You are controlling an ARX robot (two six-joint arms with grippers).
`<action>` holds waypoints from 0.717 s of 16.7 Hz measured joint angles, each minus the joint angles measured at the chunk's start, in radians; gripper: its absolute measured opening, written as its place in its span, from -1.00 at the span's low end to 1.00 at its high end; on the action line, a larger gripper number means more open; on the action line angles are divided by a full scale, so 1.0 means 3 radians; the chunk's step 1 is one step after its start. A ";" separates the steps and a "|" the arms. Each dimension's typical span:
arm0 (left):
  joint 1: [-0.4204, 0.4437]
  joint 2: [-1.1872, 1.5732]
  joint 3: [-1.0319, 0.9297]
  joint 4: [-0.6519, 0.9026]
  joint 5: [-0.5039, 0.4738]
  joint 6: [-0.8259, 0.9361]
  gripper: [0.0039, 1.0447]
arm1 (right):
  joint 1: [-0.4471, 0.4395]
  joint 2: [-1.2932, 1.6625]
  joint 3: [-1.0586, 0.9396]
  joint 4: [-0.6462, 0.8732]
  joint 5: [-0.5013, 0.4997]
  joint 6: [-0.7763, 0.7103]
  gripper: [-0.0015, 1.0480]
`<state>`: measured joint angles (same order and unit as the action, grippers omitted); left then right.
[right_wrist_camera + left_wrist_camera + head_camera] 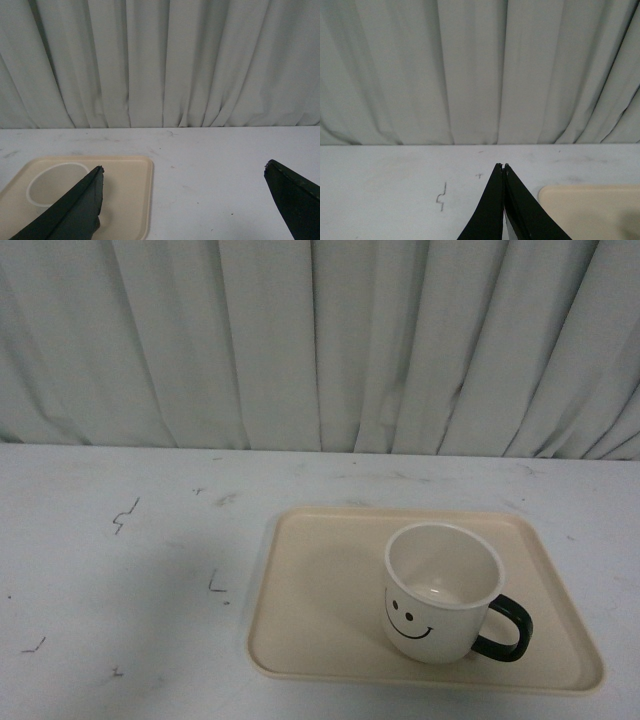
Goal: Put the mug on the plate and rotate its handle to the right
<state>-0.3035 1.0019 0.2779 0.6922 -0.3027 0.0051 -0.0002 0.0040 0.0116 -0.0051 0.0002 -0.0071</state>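
Front view: mug (440, 590) upright on plate (310, 640), handle (505, 630) pointing right, no arms shown. Looks done; best to lift clear without nudging it.
Left wrist view: left gripper (504, 166) pinched closed, empty, with only a plate corner beside it.
Right wrist view: right gripper (185, 167) spread wide, empty. Only here does the mug rim show, near one finger.

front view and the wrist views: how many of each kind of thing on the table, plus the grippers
mug: 1
plate: 1
grippers: 2 (left gripper shut, right gripper open, both holding nothing)
total: 4
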 joint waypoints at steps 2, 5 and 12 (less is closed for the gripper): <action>0.0271 -0.0435 -0.0261 -0.0045 0.0229 -0.0006 -0.97 | 0.0000 0.0000 0.0000 0.0000 0.0000 0.0000 0.87; 0.0604 -0.1067 -0.0613 -0.0361 0.0579 -0.0005 -0.97 | 0.0000 0.0000 0.0000 0.0000 0.0000 0.0000 0.87; 0.0802 -0.1380 -0.0730 -0.0593 0.0865 -0.0005 -0.97 | 0.0000 0.0000 0.0000 0.0000 0.0000 0.0000 0.87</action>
<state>-0.0628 0.5880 0.0589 0.5144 -0.0433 0.0036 -0.0002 0.0040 0.0116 -0.0051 0.0002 -0.0071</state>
